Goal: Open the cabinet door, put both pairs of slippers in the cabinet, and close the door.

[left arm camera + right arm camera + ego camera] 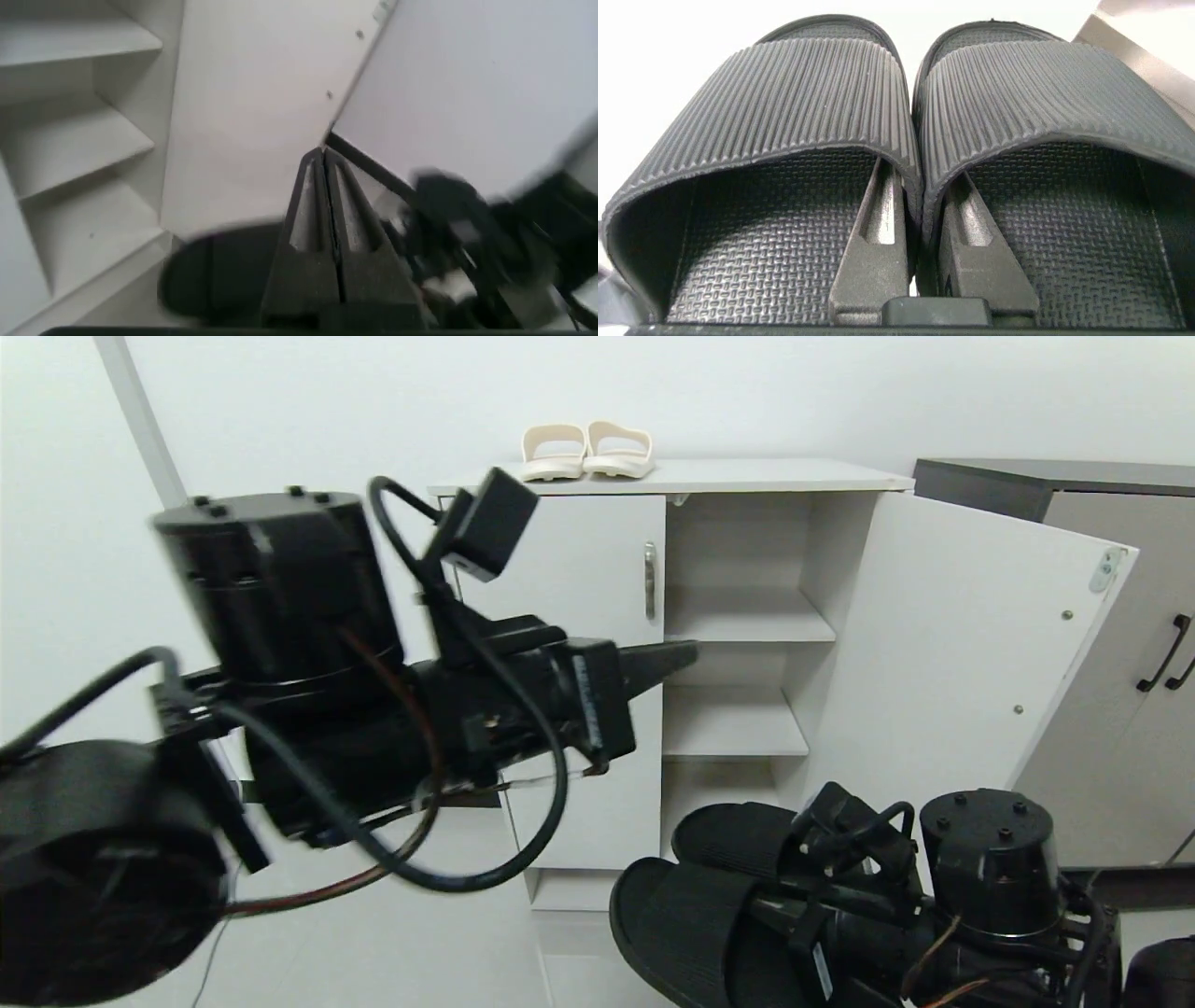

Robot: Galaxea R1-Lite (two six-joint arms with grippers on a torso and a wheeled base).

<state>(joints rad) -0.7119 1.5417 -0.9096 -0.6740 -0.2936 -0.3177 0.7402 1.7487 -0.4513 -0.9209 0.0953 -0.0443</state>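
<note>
A white cabinet (747,476) stands ahead with its right door (943,644) swung open, showing bare shelves (733,728); its left door (579,569) is closed. A beige pair of slippers (585,453) sits on the cabinet top. My right gripper (922,179) is shut on the black pair of slippers (906,112), one finger inside each, pinching their inner walls together. That black pair (672,905) hangs low in front of the open compartment. My left gripper (688,655) is shut on nothing, level with the middle shelf at the opening's left edge; its fingers (324,187) are pressed together.
A grey cabinet (1120,663) with dark handles stands right of the open door. The closed left door carries a metal handle (650,581). Light floor (420,943) lies before the cabinet. The left wrist view shows the shelves (75,140) and open door (262,103).
</note>
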